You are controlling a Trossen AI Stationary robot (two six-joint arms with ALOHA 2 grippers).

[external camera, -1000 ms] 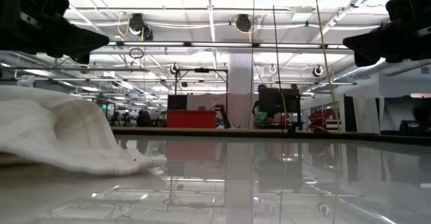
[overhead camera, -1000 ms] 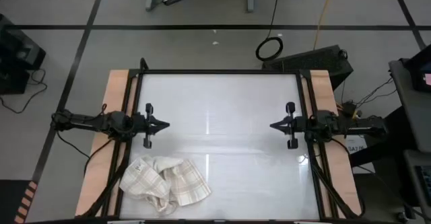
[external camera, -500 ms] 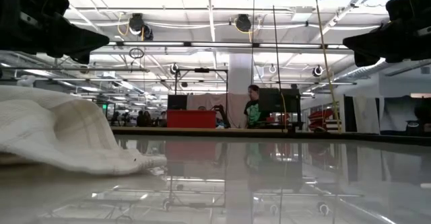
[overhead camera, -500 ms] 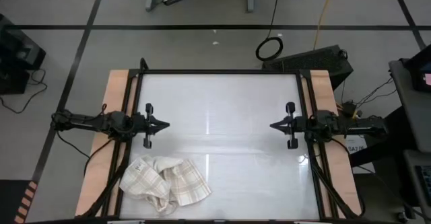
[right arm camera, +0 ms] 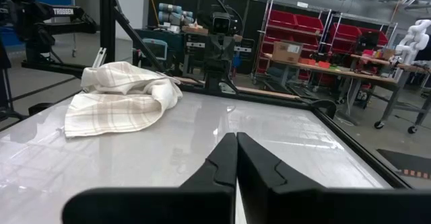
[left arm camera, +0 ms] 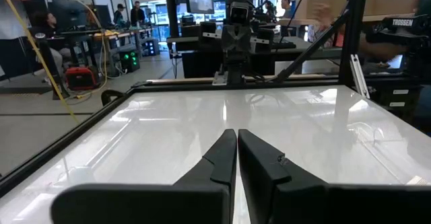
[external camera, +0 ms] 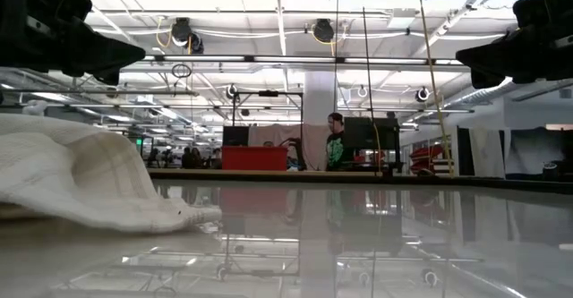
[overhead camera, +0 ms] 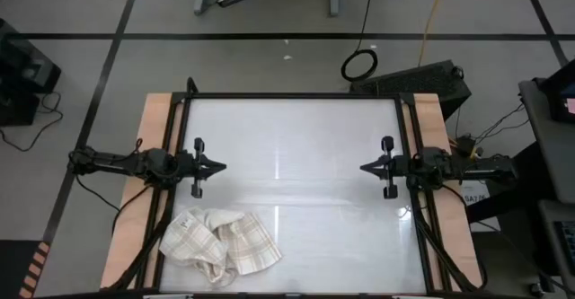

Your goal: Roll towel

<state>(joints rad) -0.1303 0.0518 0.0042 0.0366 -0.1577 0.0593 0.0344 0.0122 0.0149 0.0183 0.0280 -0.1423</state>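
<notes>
Waiting at opposite sides of the tabletop [overhead camera: 296,137], left gripper [overhead camera: 218,165] and right gripper [overhead camera: 367,166] keep jaws pressed together, empty; the towel [overhead camera: 220,243] lies crumpled, unrolled, near the left arm.

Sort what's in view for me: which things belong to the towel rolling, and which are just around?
For the job: towel, crumpled on the table; left gripper, shut; right gripper, shut.

Just around: cable loop on the floor; person in the room behind.
</notes>
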